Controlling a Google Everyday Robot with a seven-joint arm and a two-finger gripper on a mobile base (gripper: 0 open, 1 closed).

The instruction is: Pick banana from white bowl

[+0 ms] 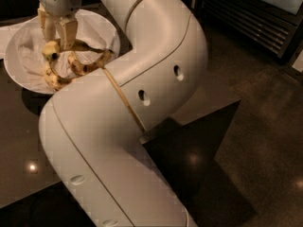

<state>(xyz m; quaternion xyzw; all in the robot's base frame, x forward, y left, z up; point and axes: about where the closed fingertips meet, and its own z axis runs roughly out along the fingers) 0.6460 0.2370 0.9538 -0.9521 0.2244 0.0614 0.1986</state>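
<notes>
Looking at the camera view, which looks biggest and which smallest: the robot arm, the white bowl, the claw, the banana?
1. Robot arm, nearest the camera.
2. White bowl.
3. Claw, over the bowl, and banana: too alike to rank, banana partly hidden.

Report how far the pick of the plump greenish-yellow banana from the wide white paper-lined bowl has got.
Done: the reach; the gripper hangs over the white bowl, right at the black-tipped end of the greenish-yellow banana. Also done: the grasp, though a firm hold cannot be confirmed. In hand: the lift; the banana is rising with the gripper, still within the bowl's rim, beside the thinner brown-spotted bananas.
</notes>
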